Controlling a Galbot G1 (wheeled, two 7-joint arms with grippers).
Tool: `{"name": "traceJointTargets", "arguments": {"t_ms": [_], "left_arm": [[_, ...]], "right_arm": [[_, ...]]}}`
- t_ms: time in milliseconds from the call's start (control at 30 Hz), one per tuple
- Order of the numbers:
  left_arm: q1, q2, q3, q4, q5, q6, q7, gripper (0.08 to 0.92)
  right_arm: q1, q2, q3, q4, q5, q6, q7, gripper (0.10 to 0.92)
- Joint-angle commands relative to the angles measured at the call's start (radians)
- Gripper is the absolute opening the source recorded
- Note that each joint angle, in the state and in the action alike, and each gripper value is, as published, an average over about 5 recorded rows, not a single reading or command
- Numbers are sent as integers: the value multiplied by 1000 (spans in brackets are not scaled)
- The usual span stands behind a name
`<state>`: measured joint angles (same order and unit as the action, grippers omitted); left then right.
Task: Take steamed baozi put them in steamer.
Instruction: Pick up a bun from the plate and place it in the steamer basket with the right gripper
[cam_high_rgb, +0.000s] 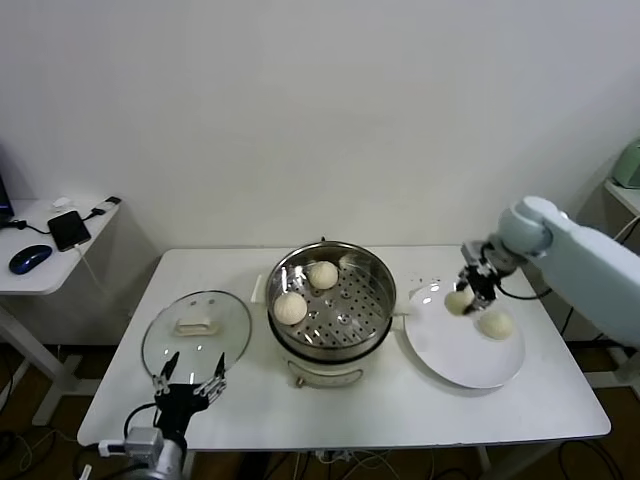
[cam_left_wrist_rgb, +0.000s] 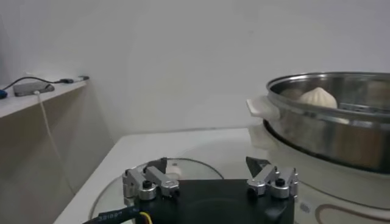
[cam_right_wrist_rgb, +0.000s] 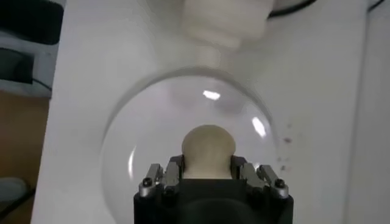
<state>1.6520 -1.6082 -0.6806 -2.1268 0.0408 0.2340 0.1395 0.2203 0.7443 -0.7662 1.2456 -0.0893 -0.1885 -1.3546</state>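
The steel steamer (cam_high_rgb: 375, 270) stands mid-table with two baozi inside, one at the back (cam_high_rgb: 322, 274) and one at the front left (cam_high_rgb: 290, 308). My right gripper (cam_high_rgb: 463, 297) is shut on a third baozi (cam_high_rgb: 458, 301) and holds it just above the white plate (cam_high_rgb: 450, 355); the right wrist view shows that bun (cam_right_wrist_rgb: 208, 148) between the fingers. A fourth baozi (cam_high_rgb: 495, 323) lies on the plate. My left gripper (cam_high_rgb: 190, 385) is open and empty at the table's front left, beside the glass lid; the left wrist view (cam_left_wrist_rgb: 207, 173) shows the steamer (cam_left_wrist_rgb: 329, 131) beyond it.
The glass lid (cam_high_rgb: 196, 330) with a white handle lies flat left of the steamer. A side desk at far left holds a phone (cam_high_rgb: 68, 229) and a mouse (cam_high_rgb: 30, 257). A white wall is behind the table.
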Motion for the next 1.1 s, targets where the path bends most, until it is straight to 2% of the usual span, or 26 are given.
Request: {"name": "traceJointTargets", "arguments": {"t_ms": [33,100,167,333,533,833,1100], "left_arm": [[-2,-6,-8,-10,14,-9,-14,823],[-1,-8,-8,-15,15,-10,-15,823],[0,-12,-8,-21,16,-10,-16,823],[4,-21,-9,-29,16,-13,-19,823],[5,-28,-6,-39,14,-10,-22,823],[4,-34,-1,-40,12,-11,-23,823],[-6,-31,-1,-38,7,-7,-21,823]], "right_arm": [[528,222,-416,-63,453,182,4,518],[578,272,-528,-79,565,328,28,518],[611,310,-619,-81,605,451,45,518],[572,366,-628,-48,448,656,57,518],[508,420,-634,-5,274,815,91,518],[364,493,-566,22,-18,911,102,518],[280,546,-529,26,-60,896,115,518]]}}
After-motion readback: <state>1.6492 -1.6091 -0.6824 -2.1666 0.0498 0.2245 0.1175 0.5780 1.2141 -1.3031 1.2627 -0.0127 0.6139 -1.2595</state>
